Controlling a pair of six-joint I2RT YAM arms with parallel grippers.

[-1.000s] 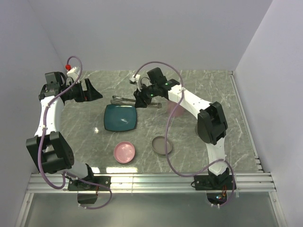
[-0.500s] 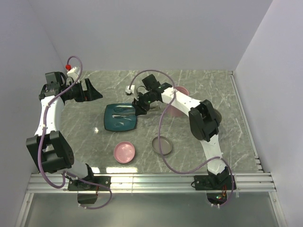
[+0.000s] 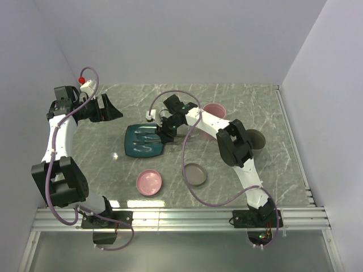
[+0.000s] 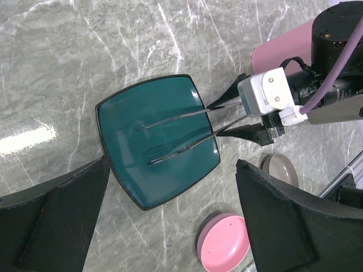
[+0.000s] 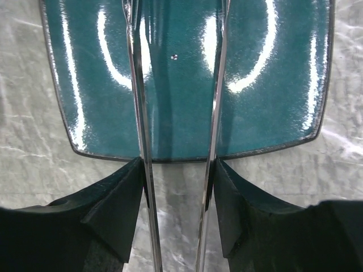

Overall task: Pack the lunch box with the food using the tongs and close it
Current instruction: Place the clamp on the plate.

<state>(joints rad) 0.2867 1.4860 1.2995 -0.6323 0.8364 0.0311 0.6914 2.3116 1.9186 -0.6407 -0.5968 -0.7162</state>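
My right gripper [image 3: 165,129] is shut on the tongs [image 5: 138,113], with one black finger pressed against the outside of each silver arm. The arms stand apart and reach over the teal plate [image 3: 131,148]. In the left wrist view the tongs [image 4: 187,146] have both tips over the plate's [image 4: 122,170] bare middle. No food shows anywhere. The pink lunch box [image 3: 215,112] stands at the back, right of the plate. My left gripper [image 3: 110,107] hovers open at the far left, holding nothing.
A pink shallow bowl [image 3: 149,182] and a grey round lid [image 3: 195,174] lie in front of the plate. A deep grey round container stands beside the right arm's elbow. Walls close in on the left, back and right.
My right arm has come down, lowering the tongs over the plate, and the tong arms have spread wider. The left arm has stayed still.
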